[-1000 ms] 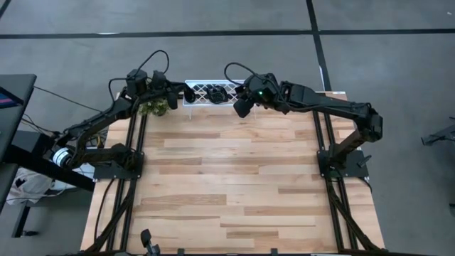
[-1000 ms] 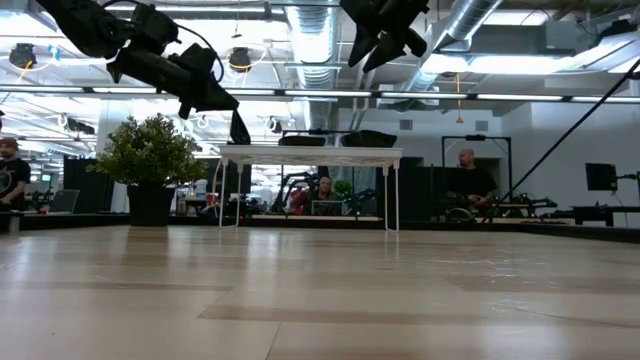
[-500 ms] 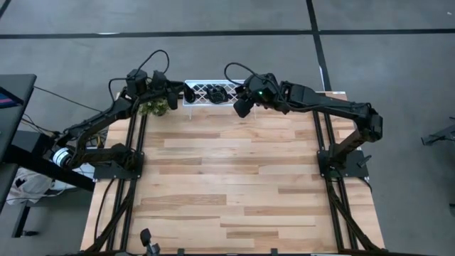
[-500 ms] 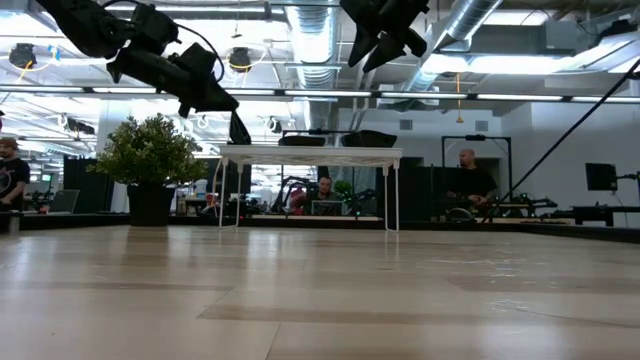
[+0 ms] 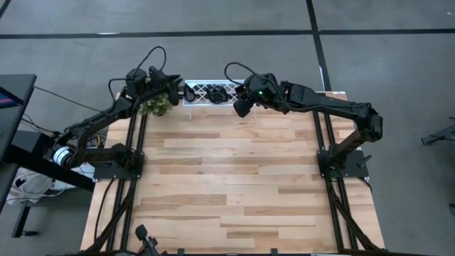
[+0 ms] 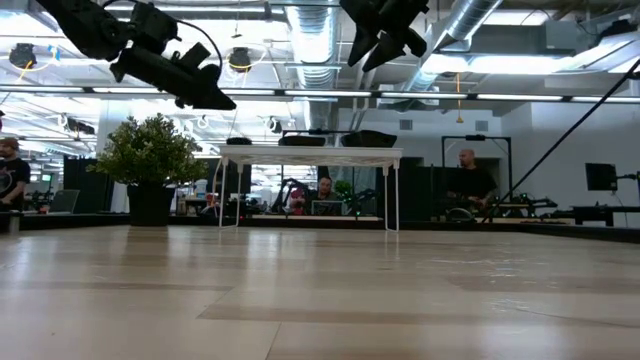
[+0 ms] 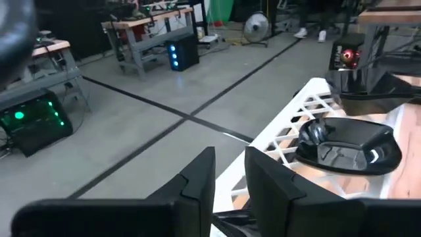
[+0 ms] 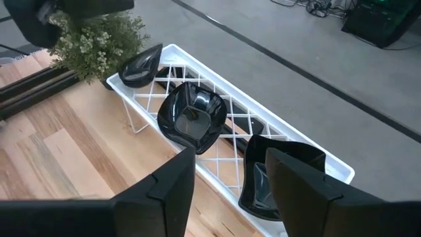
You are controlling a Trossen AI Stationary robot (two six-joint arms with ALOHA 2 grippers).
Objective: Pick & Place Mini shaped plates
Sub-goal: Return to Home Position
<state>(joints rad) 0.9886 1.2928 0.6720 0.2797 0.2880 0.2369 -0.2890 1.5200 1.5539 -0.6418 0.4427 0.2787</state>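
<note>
Wood-plank table point(image 5: 227, 178), wide. No plate shows on the planks in the high view. At its far edge is the white lattice tray point(image 8: 217, 72), raised on thin legs like a small shelf, with the potted plant point(image 5: 155, 107) just beside its left end. All the mini shaped plates in view sit on the tray in three nested piles. The teardrop stack point(image 8: 140, 66) is nearest the plant, the wavy-edged square stack point(image 8: 192, 115) is mid-tray, and a third stack point(image 8: 263, 187) near the other end is partly hidden, shape unclear. The left tool point(image 5: 174, 84) hangs high over the plant end, fingers a narrow gap apart, holding nothing. The right tool point(image 8: 230, 197) hovers above the tray's right half, fingers spread moderately wide and empty. Placing looks unfinished, and what comes next is probably the left tool going back to the teardrop stack. Handling, as a judgement: the dishes are glossy, hard and light, likely slick under the pads and liable to chip. Best hold is across a rim wall, one finger inside the bowl and one outside. Nested pieces may lift together, so pinch only the top rim.
</note>
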